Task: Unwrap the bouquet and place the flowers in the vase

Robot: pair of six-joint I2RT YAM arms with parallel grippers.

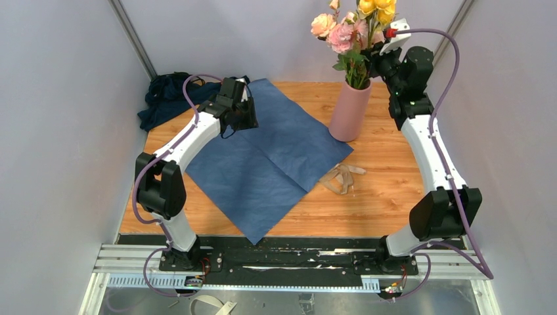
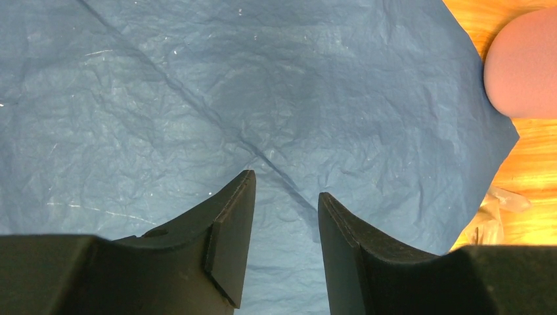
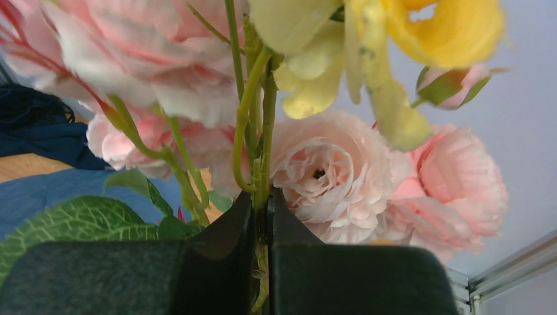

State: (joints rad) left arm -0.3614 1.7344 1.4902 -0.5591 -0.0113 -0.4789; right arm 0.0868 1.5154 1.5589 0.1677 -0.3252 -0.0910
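The flowers (image 1: 351,29), pink, peach and yellow blooms on green stems, stand in the tall pink vase (image 1: 349,111) at the back of the table. My right gripper (image 1: 378,62) is beside them above the vase rim. In the right wrist view it (image 3: 261,197) is shut on the green stems (image 3: 263,131), with pink blooms (image 3: 328,170) just behind. The bouquet's blue paper wrap (image 1: 263,164) lies spread flat on the table. My left gripper (image 1: 242,121) hovers over its back corner. Its fingers stand open (image 2: 286,187) above the paper (image 2: 230,85), holding nothing.
The tan raffia ribbon (image 1: 341,177) lies loose on the wood to the right of the paper. A dark navy cloth heap (image 1: 167,98) sits at the back left corner. The vase's side (image 2: 525,65) shows at the right edge of the left wrist view.
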